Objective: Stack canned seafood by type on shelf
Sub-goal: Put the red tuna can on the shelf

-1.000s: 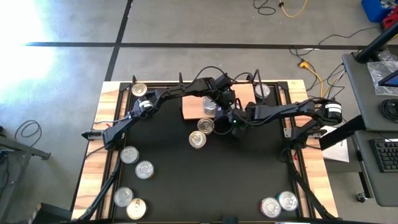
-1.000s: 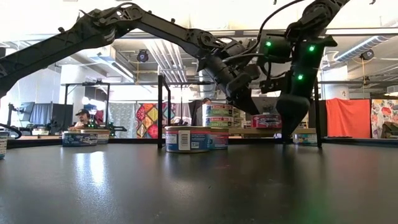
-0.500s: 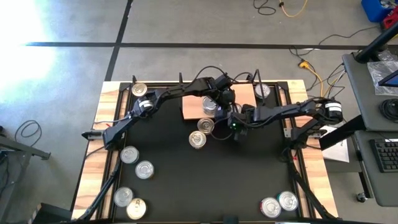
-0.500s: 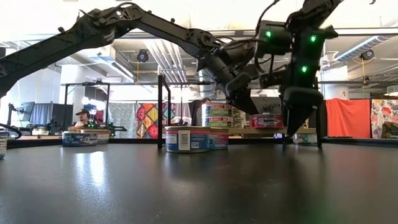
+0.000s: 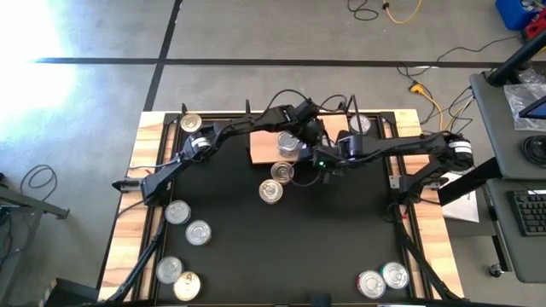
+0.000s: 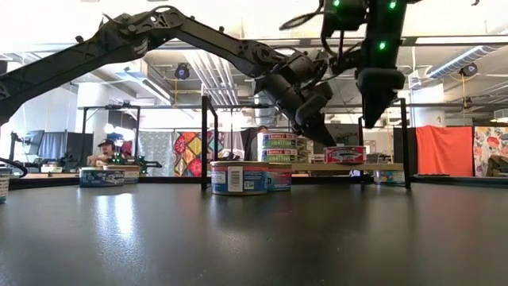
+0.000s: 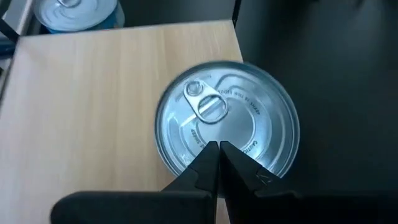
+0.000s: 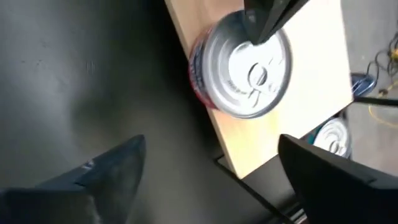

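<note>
- Nearest the table's front edge sit two pairs of silver-lidded tins: one pair (image 5: 178, 278) at the left corner, one pair (image 5: 383, 279) at the right.
- Farther in on the left, two more tins (image 5: 188, 222) lie apart on the black table (image 5: 341, 230).
- Mid-table, two tins (image 5: 276, 181) stand just beside each other, short of the shelf (image 7: 93, 112).
- The right gripper (image 8: 211, 180) hangs above the shelf's near edge, fingers spread wide and empty, looking down on a red-labelled tin (image 8: 244, 64).
- The left gripper (image 7: 218, 163) has its fingers pressed together, holding nothing, tips just over that tin's lid near its rim.
- That tin stands at the shelf's edge; a stack of tins (image 6: 278, 148) stands farther along the board.
- A further tin (image 5: 359, 124) sits past the shelf on the right, another (image 5: 190, 123) in the far left corner.
</note>
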`<act>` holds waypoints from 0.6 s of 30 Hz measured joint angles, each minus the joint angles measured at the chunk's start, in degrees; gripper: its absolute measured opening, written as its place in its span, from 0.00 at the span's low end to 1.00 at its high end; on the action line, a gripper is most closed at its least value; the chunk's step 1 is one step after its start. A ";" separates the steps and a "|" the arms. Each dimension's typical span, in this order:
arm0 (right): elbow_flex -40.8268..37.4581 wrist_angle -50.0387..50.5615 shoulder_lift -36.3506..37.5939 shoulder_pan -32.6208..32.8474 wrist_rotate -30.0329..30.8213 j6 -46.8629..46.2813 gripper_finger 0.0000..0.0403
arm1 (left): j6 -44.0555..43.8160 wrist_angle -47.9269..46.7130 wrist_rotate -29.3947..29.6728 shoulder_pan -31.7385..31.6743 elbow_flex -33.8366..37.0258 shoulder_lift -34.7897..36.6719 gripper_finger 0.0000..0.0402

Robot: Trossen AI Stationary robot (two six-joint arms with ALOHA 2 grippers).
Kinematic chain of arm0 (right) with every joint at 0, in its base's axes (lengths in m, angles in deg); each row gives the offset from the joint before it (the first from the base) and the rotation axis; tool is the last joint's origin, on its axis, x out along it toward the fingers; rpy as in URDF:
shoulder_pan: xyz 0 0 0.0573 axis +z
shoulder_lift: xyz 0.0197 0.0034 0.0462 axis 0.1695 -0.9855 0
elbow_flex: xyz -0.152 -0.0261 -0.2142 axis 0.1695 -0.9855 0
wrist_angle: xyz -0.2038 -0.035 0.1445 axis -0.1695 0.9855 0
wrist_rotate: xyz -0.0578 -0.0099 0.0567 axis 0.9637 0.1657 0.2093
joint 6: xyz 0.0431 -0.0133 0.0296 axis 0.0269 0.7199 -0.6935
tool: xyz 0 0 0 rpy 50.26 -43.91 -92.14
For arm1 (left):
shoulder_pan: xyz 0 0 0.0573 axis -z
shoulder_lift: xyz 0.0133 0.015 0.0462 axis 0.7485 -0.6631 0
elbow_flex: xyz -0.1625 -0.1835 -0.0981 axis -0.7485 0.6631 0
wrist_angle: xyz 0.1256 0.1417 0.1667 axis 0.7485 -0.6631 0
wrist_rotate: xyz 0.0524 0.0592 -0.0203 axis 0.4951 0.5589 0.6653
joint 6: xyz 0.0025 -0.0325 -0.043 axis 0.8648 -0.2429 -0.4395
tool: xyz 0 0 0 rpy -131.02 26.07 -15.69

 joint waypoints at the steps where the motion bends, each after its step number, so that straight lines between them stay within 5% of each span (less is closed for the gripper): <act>1: 0.00 0.00 1.17 -0.15 0.02 0.32 0.80 | -0.41 0.01 -0.02 -0.01 0.00 0.39 0.00; 13: -8.81 -14.37 19.29 -4.11 -6.58 7.17 0.08 | -4.45 1.45 -3.62 0.16 0.37 5.34 0.00; 18: -12.65 -14.95 18.03 -6.05 -7.62 13.51 0.03 | -5.56 4.31 -5.52 1.66 5.84 9.41 0.00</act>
